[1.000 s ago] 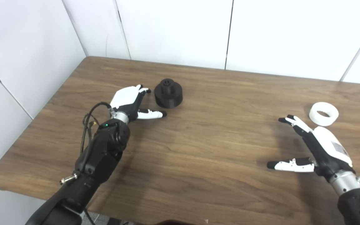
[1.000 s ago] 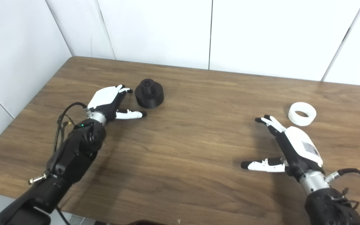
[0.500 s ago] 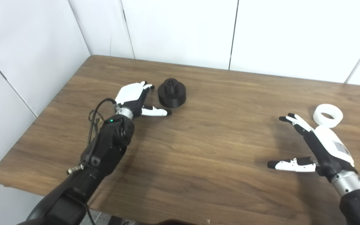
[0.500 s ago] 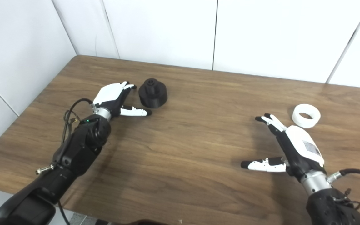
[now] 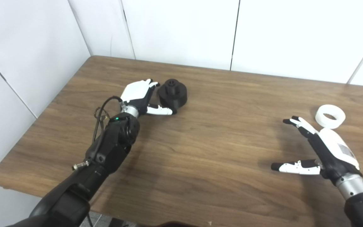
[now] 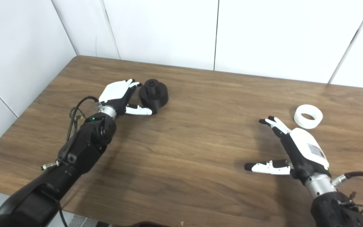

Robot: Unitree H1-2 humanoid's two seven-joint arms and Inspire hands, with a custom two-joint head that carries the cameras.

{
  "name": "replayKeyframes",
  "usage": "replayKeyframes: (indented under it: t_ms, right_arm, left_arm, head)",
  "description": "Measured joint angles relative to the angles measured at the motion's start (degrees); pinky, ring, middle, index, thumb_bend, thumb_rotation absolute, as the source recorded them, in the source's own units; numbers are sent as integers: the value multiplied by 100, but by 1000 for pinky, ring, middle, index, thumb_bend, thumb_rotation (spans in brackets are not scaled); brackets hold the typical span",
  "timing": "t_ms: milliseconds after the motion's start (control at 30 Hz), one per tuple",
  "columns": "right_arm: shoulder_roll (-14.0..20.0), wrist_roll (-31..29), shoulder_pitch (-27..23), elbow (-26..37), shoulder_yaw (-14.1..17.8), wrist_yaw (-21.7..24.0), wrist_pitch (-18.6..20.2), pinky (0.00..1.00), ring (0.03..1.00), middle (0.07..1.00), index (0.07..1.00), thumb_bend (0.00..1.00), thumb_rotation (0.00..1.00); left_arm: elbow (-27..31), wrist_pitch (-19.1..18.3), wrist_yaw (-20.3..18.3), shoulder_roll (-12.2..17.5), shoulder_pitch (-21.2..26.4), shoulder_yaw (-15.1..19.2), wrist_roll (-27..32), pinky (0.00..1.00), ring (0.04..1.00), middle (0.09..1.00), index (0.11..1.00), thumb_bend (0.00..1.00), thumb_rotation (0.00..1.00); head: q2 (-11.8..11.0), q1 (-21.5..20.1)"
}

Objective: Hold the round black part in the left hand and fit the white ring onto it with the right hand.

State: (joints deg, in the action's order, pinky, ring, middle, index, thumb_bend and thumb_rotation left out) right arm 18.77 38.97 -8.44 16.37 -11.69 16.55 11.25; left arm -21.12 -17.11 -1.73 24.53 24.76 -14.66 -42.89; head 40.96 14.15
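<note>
The round black part (image 5: pixel 172 95) sat on the wooden table (image 5: pixel 200 151) toward its far left. The left hand (image 5: pixel 140 96) was spread around it, thumb at its near side, fingers at its left; no firm grasp was evident. The right hand (image 5: pixel 321 148) hovered spread and empty, near the white ring (image 5: pixel 330 116).

Left robot hand (image 6: pixel 118 94) against round black part (image 6: pixel 153 93)
</note>
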Motion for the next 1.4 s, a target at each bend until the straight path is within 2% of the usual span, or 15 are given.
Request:
replayKeyframes:
  t_ms: [167,367,467,600,633,733,1100,1400]
  right_arm:
    - [0,-14,-1,0,12,0,-2,850,906,950,875,957,446]
    - [0,-19,-5,0,13,1,-2,843,905,950,876,961,472]
    - [1,10,-2,34,13,38,9,852,906,954,880,959,474]
    - [1,26,-8,130,17,68,18,847,904,952,879,953,474]
    - [2,30,-3,130,18,68,18,846,904,950,877,953,474]
    - [2,30,12,130,25,68,17,834,898,949,876,951,473]
    - [11,42,19,130,41,68,17,826,899,949,875,943,475]
    - [11,31,18,152,69,80,24,853,905,951,878,943,472]
  left_arm:
    - [0,48,118,-59,1,-49,37,1000,1000,1000,888,1000,628]
    - [-74,234,244,-153,24,-79,108,996,1000,1000,854,1000,596]
    - [-173,415,422,-257,25,25,299,998,1000,1000,791,1000,510]
    - [-231,555,690,-408,25,161,463,1000,1000,1000,715,889,392]
    - [-234,589,762,-420,25,171,476,1000,1000,1000,692,859,337]
    - [-238,675,904,-442,43,218,529,1000,1000,1000,662,846,291]
    - [-232,747,1079,-494,70,233,561,1000,1000,1000,617,827,238]
    - [-22,797,1015,-500,-58,180,652,995,1000,995,608,875,274]
  head:
    - [9,0]
    - [26,-9]
    - [35,-9]
    - [61,-26]
    - [61,-9]
    - [79,-18]
    - [140,-70]
    - [176,-114]
